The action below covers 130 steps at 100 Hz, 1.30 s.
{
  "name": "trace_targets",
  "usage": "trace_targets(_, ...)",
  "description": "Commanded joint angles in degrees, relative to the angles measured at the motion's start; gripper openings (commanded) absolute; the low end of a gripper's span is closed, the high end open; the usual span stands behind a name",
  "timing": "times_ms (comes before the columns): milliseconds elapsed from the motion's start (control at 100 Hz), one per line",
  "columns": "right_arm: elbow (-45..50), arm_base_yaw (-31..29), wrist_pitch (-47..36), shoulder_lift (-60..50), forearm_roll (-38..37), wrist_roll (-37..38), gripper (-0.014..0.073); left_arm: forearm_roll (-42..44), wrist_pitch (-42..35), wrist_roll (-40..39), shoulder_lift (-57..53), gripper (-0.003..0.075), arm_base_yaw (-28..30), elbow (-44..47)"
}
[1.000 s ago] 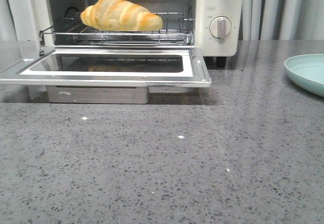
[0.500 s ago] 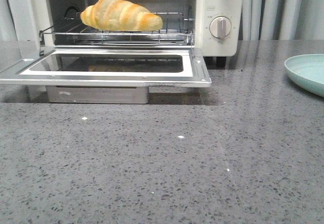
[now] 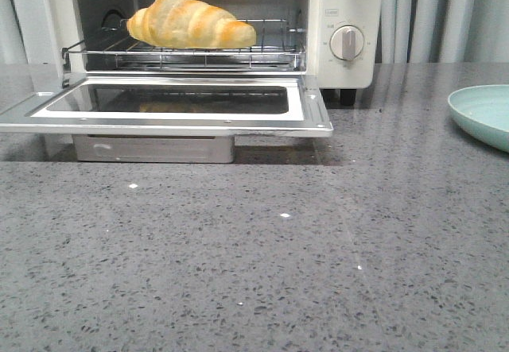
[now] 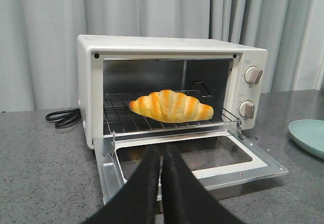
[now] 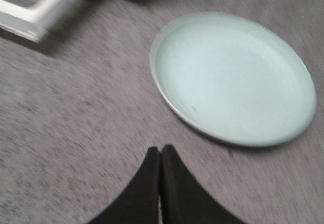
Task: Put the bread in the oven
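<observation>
Bread (image 3: 191, 23) lies on my oven's (image 3: 342, 66) wire rack (image 3: 270, 50), near the middle of the cavity, the glass door (image 3: 171, 106) dropped flat over the grey counter (image 3: 262, 257); my left claw (image 4: 161, 155) hangs before that door, fingers pressed together, gripping nothing; my right claw (image 5: 160, 155), likewise pressed together, hovers near the pale green plate (image 5: 233, 77) at three o'clock.

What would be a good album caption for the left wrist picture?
Croissant-shaped bread resting on the wire rack of the open toaster oven, shut left gripper in front.
</observation>
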Motion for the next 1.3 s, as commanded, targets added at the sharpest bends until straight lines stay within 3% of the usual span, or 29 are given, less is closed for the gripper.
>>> trace_targets(0, -1.0, -4.38, -10.88, 0.47, 4.63, -9.04, -0.0067, -1.42, -3.52, -0.52, 0.65, -0.0022, 0.02, -1.42)
trace_targets(180, 2.33, -15.99, -22.78, 0.47, 19.31, -25.54, -0.0067, -1.42, -3.52, -0.52, 0.65, -0.0021, 0.02, -1.42)
trace_targets(380, 7.34, -27.43, -30.38, 0.47, 27.34, -28.56, -0.0067, -1.42, -3.52, -0.52, 0.65, -0.0021, 0.02, -1.42)
trace_targets(790, 16.37, -34.91, -41.03, -5.64, 28.03, -28.56, -0.0067, -1.42, -3.52, -0.52, 0.65, -0.0022, 0.02, -1.42)
trace_targets(1290, 24.48, -43.77, -45.29, -13.09, 29.4, -28.44, -0.0067, -1.42, -3.52, -0.52, 0.65, -0.0021, 0.02, -1.42)
